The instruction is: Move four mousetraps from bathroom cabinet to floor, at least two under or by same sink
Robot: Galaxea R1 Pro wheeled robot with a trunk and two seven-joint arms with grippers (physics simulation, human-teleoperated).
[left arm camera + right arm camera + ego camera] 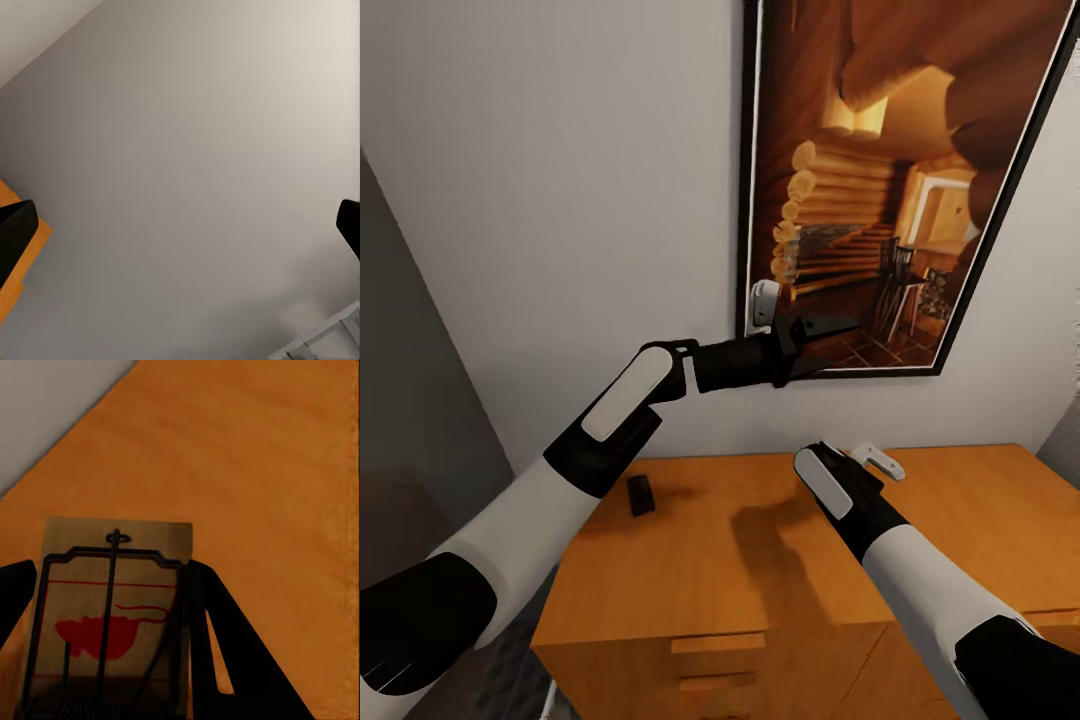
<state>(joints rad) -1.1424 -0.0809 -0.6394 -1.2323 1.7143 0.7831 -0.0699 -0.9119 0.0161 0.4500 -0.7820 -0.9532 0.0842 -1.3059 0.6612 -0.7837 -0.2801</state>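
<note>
the right gripper [105,645] is straddling a mousetrap [112,615] lying on the cabinet [760,560], not visibly clenched yet; the trap looks light, stiff and flat, so pinching its board edges seems best. the left gripper [800,335] is hanging released above the cabinet.

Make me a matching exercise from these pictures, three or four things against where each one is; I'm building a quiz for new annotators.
Things:
1. mousetrap
2. left gripper
3. picture
4. dark object

Places:
A. hung on the wall above the cabinet
B. lying on the cabinet top near its back left corner
C. between the fingers of the right gripper
D. raised in front of the picture's lower edge

Pairs: 1-C, 2-D, 3-A, 4-B
</note>
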